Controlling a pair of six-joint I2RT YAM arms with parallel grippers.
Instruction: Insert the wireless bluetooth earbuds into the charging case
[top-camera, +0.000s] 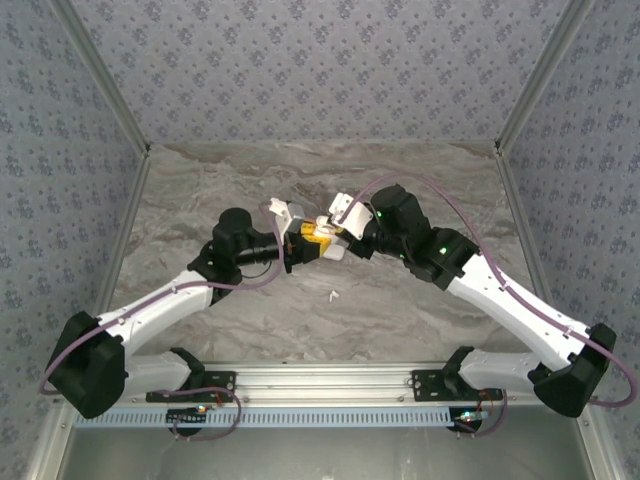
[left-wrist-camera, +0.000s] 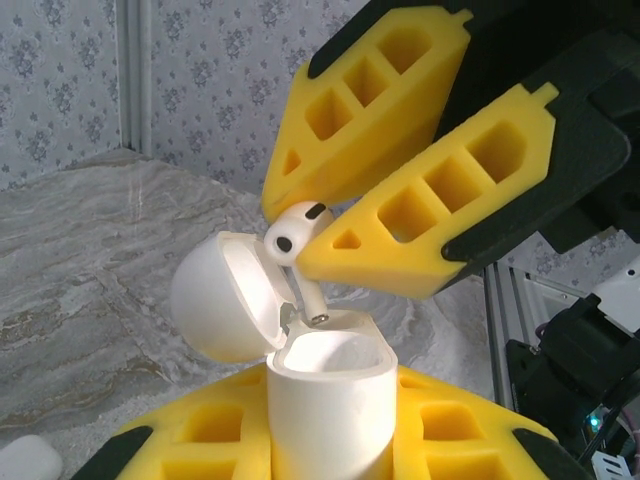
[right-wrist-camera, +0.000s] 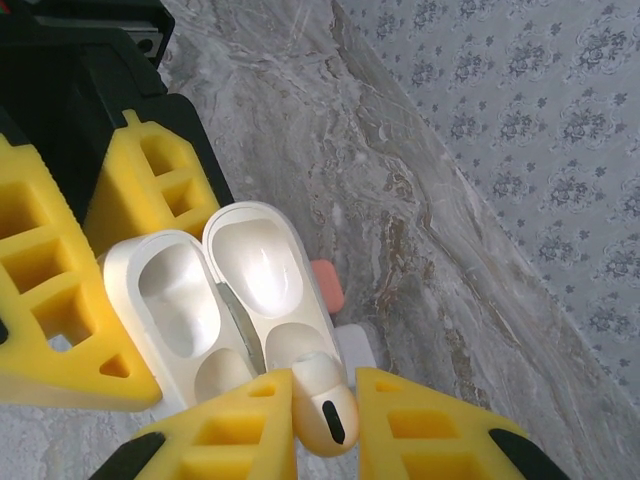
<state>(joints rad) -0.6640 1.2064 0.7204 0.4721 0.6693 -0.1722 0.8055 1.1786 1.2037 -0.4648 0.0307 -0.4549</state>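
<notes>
Item 1: I log a grey marbled table (top-camera: 400, 300), spread beneath the fingers (left-wrist-camera: 420, 215).
Item 2: blue-grey floral-papered walls (top-camera: 300, 60), behind the fingers and to either side of them.
Item 3: a slotted aluminium rail (top-camera: 320, 378), well apart from the fingers, at the near edge.

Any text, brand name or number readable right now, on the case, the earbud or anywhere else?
None can be read.
The charging case, the earbud and the yellow fingers show no print.
The wallpaper has a floral pattern and no letters.
Any marking on the arms is too small to tell in the top view.
</notes>
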